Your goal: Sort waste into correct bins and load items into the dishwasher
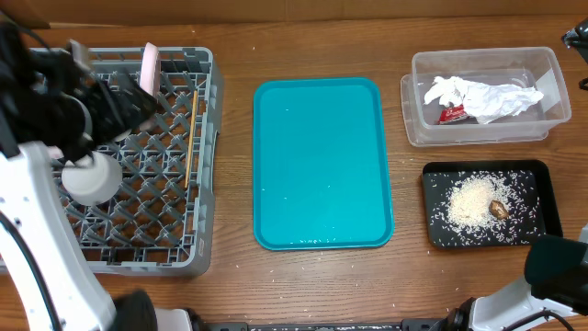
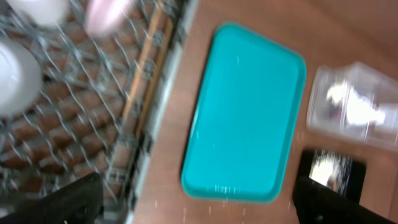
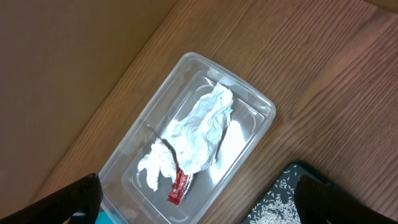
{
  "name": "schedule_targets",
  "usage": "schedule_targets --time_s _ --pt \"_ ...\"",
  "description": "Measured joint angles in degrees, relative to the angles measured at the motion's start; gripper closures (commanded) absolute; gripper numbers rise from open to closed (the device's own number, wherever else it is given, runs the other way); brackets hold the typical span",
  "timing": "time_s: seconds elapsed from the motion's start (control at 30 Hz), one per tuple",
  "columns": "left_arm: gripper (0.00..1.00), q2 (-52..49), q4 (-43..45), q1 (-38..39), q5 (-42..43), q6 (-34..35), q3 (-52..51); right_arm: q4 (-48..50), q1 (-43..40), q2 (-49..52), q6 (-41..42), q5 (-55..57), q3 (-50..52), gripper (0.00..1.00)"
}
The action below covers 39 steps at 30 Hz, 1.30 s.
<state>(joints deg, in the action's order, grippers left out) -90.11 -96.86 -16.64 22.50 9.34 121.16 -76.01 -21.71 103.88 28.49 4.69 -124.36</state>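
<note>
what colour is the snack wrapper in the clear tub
Red. The snack wrapper shows best in the right wrist view, under the crumpled white paper.

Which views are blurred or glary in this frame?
Left wrist: heavily smeared, dish rack and chopsticks soft. Overhead: left arm and gripper blurred, the rest sharp, faint glare specks on teal tray. Right wrist: sharp, crumpled paper in clear tub crisp.

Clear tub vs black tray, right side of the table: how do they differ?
Walls: the clear tub is see-through and deeper; the black tray is opaque and shallow.
Contents: the clear tub holds crumpled white paper and a red wrapper; the black tray holds pale rice grains and a brown lump.
Place: in the overhead view the clear tub sits above the black tray.
Shared: both rectangular, similar footprint, right of the teal tray.
</note>
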Motion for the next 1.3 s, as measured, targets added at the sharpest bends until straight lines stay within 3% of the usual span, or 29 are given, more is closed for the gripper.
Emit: schedule_targets --time_s 0.27,0.67,0.8,1.0,1.3 --pt "0.00 7.96 -0.22 9.33 -1.14 4.79 -8.37 -0.02 0.00 0.00 0.02 0.00 0.00 0.00" --pt "0.00 7.54 1.97 10.43 -1.75 3.39 -9.46 -0.02 -0.02 0.00 0.00 0.02 -0.02 0.00" --pt "0.00 7.87 10.88 13.14 -1.75 -4.92 -14.23 0.00 0.00 0.00 -0.02 0.02 -0.02 0.00" --pt "0.00 13.68 25.55 15.98 -1.84 -15.67 -32.61 0.00 0.00 0.00 0.00 0.02 0.00 0.00" --pt "0.00 39.21 57.40 15.93 -1.97 -20.06 -69.44 0.00 0.00 0.00 0.00 0.00 0.00 0.00"
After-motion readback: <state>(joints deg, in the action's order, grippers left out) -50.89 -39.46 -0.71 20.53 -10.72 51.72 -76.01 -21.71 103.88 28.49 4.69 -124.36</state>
